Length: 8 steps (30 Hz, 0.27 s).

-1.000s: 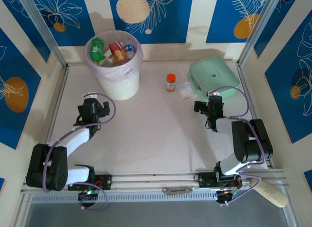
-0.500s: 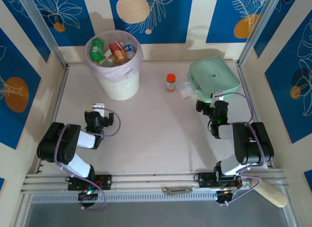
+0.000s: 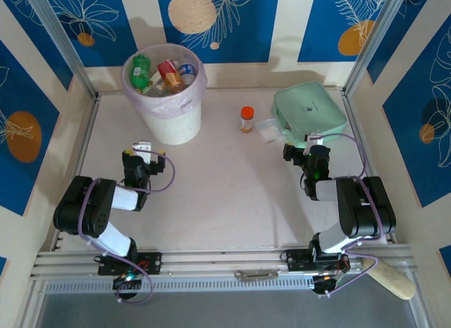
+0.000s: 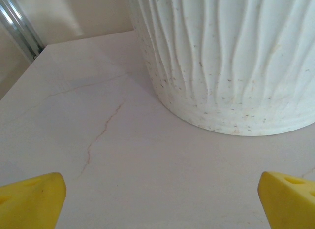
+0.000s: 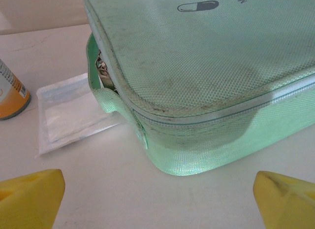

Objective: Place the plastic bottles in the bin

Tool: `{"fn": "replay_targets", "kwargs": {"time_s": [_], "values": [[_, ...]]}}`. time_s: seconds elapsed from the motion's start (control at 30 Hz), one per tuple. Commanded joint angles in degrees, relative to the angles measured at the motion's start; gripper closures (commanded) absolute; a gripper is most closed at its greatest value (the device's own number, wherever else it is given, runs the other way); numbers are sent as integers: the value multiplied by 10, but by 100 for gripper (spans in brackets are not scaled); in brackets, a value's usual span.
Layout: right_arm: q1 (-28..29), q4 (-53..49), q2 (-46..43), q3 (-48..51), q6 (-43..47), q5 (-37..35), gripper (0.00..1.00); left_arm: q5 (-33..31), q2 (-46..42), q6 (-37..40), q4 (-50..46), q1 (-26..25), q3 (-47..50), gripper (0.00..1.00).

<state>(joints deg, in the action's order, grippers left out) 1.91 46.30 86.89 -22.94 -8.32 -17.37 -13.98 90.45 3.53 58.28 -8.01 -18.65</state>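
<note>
Small plastic bottles (image 3: 163, 74) (green, red-label, blue-cap) sit inside tall round white bin w/ pink liner (image 3: 176, 127), far-left of tabletop (image 3: 225, 194). Left gripper (image 4: 160, 194) & right gripper (image 5: 157, 194): jaws wide apart, empty. Judged: task approx done. Next: park arms, leave short orange red-capped bottle (image 3: 246, 119) alone.

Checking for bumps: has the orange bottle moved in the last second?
No. The orange bottle stands at the same spot, just left of the mint-green case.
</note>
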Motion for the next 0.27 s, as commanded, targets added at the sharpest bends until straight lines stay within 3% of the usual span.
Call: {"fn": "replay_targets", "kwargs": {"time_s": [0.0, 0.23], "values": [[5, 22, 5, 3, 2, -3, 1, -3, -3, 2, 2, 3, -10, 0], [4, 23, 4, 4, 2, -2, 1, -3, -3, 2, 1, 3, -11, 0]]}}
